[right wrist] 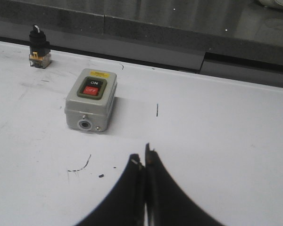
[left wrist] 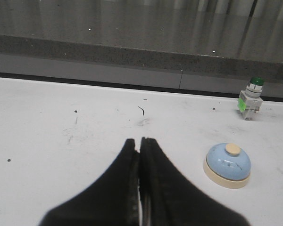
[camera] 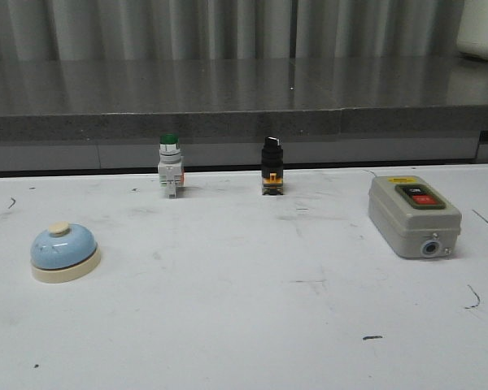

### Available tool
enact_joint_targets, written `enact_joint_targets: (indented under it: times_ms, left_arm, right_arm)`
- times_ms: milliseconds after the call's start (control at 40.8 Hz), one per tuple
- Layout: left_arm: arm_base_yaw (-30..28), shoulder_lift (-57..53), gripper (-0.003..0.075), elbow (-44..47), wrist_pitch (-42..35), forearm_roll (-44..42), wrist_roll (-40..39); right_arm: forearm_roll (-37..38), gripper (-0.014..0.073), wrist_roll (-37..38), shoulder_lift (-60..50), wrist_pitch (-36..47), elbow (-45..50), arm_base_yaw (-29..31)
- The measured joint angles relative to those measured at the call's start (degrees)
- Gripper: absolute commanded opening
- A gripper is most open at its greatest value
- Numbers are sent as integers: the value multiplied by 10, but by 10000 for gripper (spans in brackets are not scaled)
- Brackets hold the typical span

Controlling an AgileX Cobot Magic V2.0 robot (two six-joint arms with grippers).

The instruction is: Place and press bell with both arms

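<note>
The bell (camera: 64, 252), a smooth light-blue dome on a round cream base, sits near the left edge of the scuffed white table (camera: 244, 325). The left gripper (left wrist: 140, 141) and right gripper (right wrist: 143, 160) each hold their tapered black fingers pressed together, gripping nothing.

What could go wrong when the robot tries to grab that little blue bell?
The left end effector is shut, so it must open first or it will likely just shove the bell across the table. The rounded dome may also slip between the fingers. The grey switch box near the right end effector also has buttons and could be pressed by mistake.
</note>
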State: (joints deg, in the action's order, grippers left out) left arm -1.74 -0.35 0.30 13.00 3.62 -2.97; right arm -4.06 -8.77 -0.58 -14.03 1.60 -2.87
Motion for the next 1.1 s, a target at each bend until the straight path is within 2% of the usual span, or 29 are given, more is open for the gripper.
enact_joint_targets:
  times_ms: [1104]
  left_arm:
    - [0,0,-20,0,-17,1,0]
  right_arm:
    - [0,-59,0,0,0,0,0]
